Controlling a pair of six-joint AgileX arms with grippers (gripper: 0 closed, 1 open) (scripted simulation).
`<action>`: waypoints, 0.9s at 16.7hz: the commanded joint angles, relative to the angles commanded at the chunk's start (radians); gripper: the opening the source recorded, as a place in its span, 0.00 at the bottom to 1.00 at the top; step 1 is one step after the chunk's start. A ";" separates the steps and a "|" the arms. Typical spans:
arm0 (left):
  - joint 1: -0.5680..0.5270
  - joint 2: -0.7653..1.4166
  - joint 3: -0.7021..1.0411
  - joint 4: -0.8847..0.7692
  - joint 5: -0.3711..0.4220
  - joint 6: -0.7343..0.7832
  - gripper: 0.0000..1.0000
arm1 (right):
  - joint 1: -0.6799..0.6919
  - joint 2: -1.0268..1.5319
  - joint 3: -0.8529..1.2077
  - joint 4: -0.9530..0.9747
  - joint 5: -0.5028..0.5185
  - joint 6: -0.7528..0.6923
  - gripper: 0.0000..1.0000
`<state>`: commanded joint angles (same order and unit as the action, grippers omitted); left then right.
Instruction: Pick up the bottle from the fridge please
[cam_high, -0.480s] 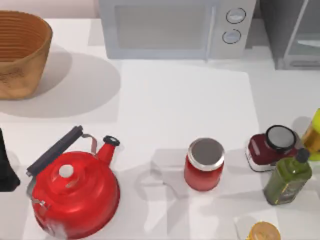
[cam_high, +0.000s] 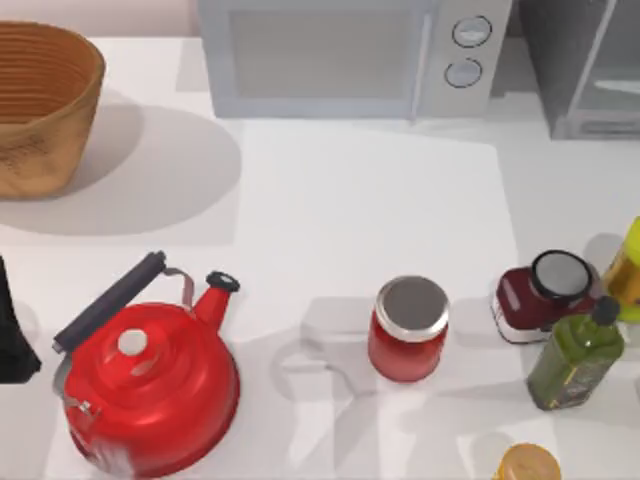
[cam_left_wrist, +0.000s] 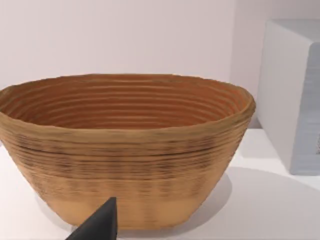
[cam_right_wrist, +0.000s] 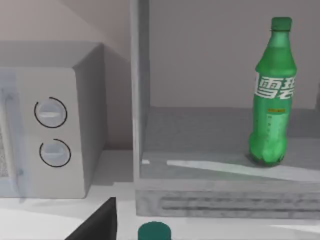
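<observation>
Right wrist view: bottle (cam_right_wrist: 272, 95) stands upright inside the fridge (cam_right_wrist: 210, 197); claw states I cannot tell.

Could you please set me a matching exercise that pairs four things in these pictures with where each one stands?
Things:
1. bottle
2. kettle
3. basket
4. microwave

Places:
A. back left corner of the table
B. upright on the fridge shelf
C. front left of the table
D. back middle, beside the fridge

Pairs: 1-B, 2-C, 3-A, 4-D
</observation>
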<state>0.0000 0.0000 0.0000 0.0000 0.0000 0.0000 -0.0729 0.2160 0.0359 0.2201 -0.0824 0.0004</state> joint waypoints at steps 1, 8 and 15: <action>0.000 0.000 0.000 0.000 0.000 0.000 1.00 | -0.022 0.073 0.009 0.071 -0.023 0.000 1.00; 0.000 0.000 0.000 0.000 0.000 0.000 1.00 | -0.215 0.770 0.065 0.671 -0.207 0.008 1.00; 0.000 0.000 0.000 0.000 0.000 0.000 1.00 | -0.389 1.358 0.114 1.175 -0.366 0.017 1.00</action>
<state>0.0000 0.0000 0.0000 0.0000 0.0000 0.0000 -0.4623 1.5739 0.1497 1.3954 -0.4488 0.0169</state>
